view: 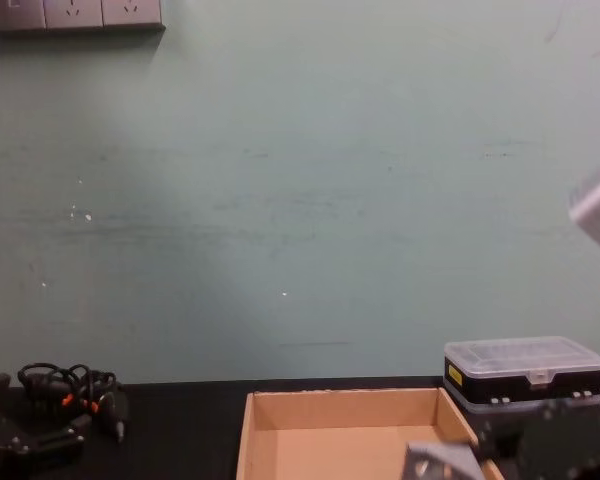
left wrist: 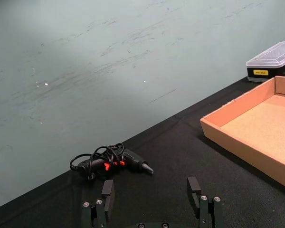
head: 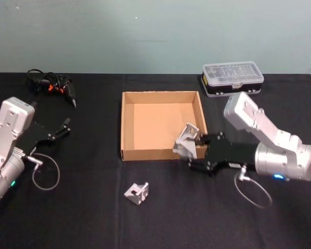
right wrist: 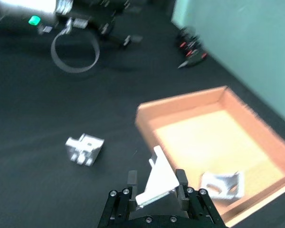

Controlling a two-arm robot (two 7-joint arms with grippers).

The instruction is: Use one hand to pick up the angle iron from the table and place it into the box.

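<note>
My right gripper (head: 197,151) is shut on a silver angle iron (head: 187,140), holding it above the near right corner of the tan box (head: 128,124). In the right wrist view the held angle iron (right wrist: 157,181) stands between the fingers (right wrist: 180,176), and a second angle iron (right wrist: 222,185) lies inside the box (right wrist: 180,102) near that corner. A third angle iron (head: 137,192) rests on the black table (head: 93,218) in front of the box. My left gripper (head: 61,129) is parked at the far left, open (left wrist: 150,192).
A clear-lidded plastic case (head: 232,79) stands behind the box to the right. A black tool with a coiled cable (head: 54,85) lies at the back left. The box's rear wall (view: 345,397) faces the chest view.
</note>
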